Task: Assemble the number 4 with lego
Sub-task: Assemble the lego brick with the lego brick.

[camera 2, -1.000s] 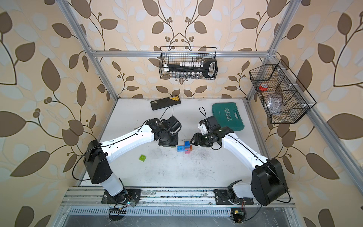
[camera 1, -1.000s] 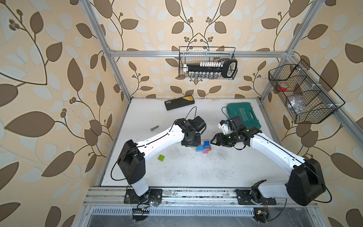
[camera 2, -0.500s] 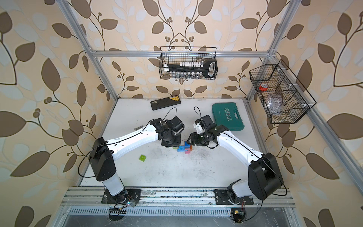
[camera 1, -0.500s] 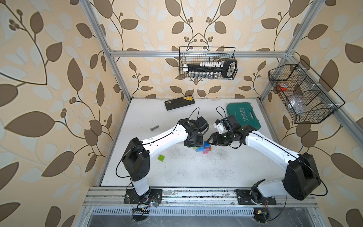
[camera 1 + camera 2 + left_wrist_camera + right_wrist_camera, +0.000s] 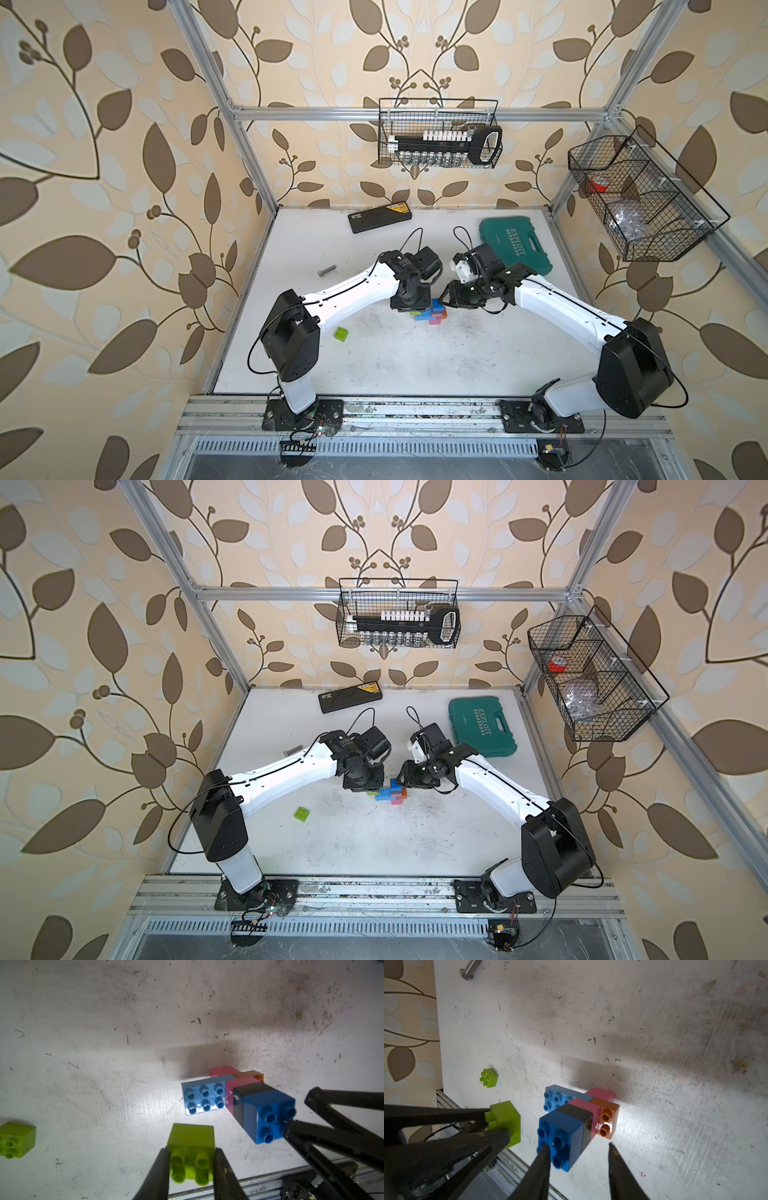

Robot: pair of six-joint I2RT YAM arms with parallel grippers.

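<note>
Scuffed white table [image 5: 104,1022] bears the unfinished multicoloured brick figure [image 5: 571,1115]. Left claw [image 5: 190,1151] pinches a lime green studded brick [image 5: 191,1136] beside it, probably for joining. Right claw [image 5: 578,1147] stands spread at the figure's end, likely to brace it.

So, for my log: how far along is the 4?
Done: column, crossbar and orange brick are joined. In hand: left gripper holds a green brick beside them; right gripper is open at the column's blue end. Left: fit that brick, likely the loose green brick too.
</note>
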